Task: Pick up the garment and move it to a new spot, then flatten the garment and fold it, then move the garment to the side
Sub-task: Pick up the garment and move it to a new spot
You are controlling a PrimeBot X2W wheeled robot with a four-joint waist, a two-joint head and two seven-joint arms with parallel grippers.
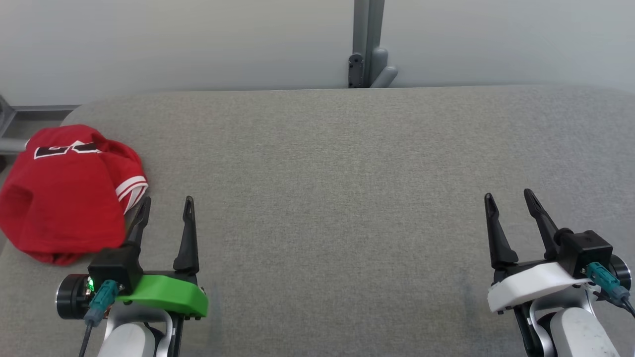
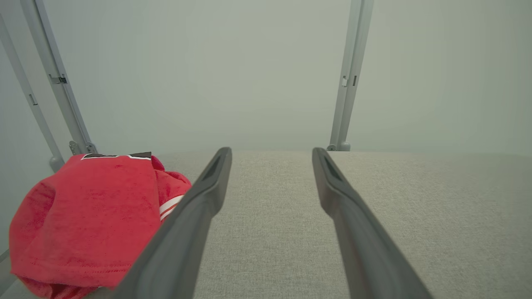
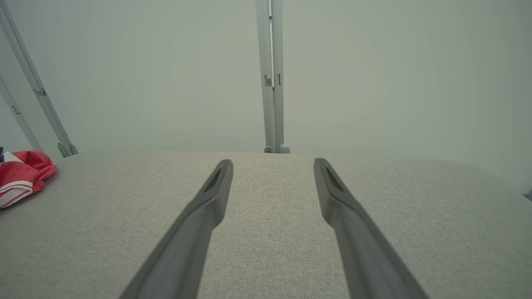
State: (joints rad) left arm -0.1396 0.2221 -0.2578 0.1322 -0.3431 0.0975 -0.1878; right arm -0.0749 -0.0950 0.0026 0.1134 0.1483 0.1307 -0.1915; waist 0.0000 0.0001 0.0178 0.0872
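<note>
A red shirt (image 1: 64, 198) lies in a crumpled heap at the left end of the gray table (image 1: 337, 208), close to the rounded corner on the far side. The shirt has white stripes on a sleeve edge and some black and white letters on top, but the letters are folded and hard to read. The left claw (image 1: 167, 201) is raised well above the table, near the front, just to the right of the shirt. Its two dark fingers are spread apart with bare table between them. One finger tip is right next to the striped sleeve, and I cannot tell if it touches the cloth. From the left wrist camera, the shirt (image 2: 91, 216) shows on the left side, partly behind one finger (image 2: 199, 207). The right claw (image 1: 508, 194) is far over on the right side of the table, well apart from the shirt. Its fingers are spread apart too and hold nothing. From the right wrist camera, a small bit of the red shirt (image 3: 20, 176) peeks in at the left edge. Behind the table is a pale wall (image 1: 173, 44) with a gray metal post (image 1: 368, 34) going up in the middle.
</note>
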